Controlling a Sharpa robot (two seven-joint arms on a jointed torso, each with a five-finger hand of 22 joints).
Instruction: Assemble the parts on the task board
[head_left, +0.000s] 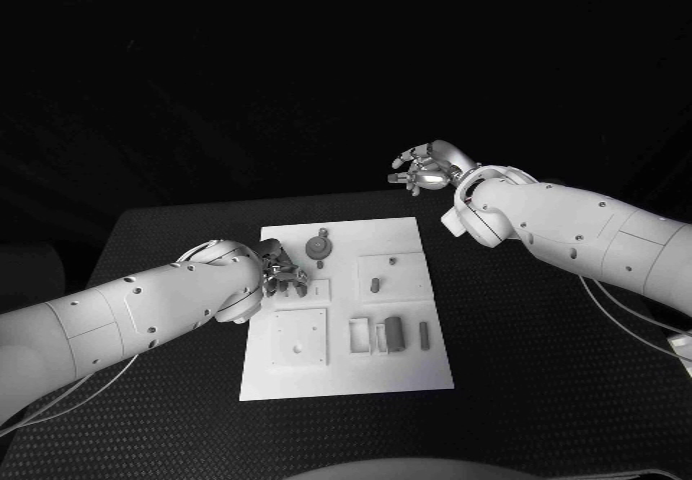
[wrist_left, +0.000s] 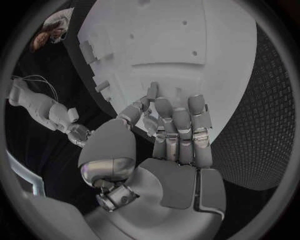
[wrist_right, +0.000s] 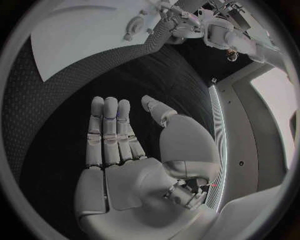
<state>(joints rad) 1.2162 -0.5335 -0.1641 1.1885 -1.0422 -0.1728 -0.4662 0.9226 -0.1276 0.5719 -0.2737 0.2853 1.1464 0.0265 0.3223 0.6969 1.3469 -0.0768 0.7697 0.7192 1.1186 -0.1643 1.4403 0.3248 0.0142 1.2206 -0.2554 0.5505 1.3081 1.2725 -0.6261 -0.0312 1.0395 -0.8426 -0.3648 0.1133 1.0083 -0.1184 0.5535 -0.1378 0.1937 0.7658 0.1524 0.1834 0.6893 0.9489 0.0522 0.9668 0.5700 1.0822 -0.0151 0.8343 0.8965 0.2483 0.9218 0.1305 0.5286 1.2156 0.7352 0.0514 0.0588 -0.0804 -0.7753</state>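
While the nearest things on the task board (head_left: 411, 370) are the loose parts, a small peg is already in the left hand's fingers. Closest to the robot sits a square block (head_left: 300, 335) with a cluster of upright pieces (head_left: 387, 335) beside it, their long axes running away from the robot along the board's length.

Just beyond the square block, the left hand (head_left: 280, 276) hovers over the board's left margin. In the left wrist view its fingers (wrist_left: 181, 125) lie straight and close side by side, tips pointing down at the white plate, thumb off to one side; a small peg is pinched between thumb and forefinger, though whether the tips touch the plate is hard to say. A small slotted part (head_left: 374, 284) lies towards the board's middle, across from these fingers, and a round-headed part (head_left: 319, 243) lies just past them, its long axis also along the board.

Farthest off, the right hand (head_left: 427, 168) is raised beyond the board's far right corner, well apart from every part. Its fingers (wrist_right: 109, 130) are extended, loosely together, holding nothing above the dark bench (head_left: 548, 380).

The left hand is plainly the nearer one, and I judge it will next set down the small peg it already holds.
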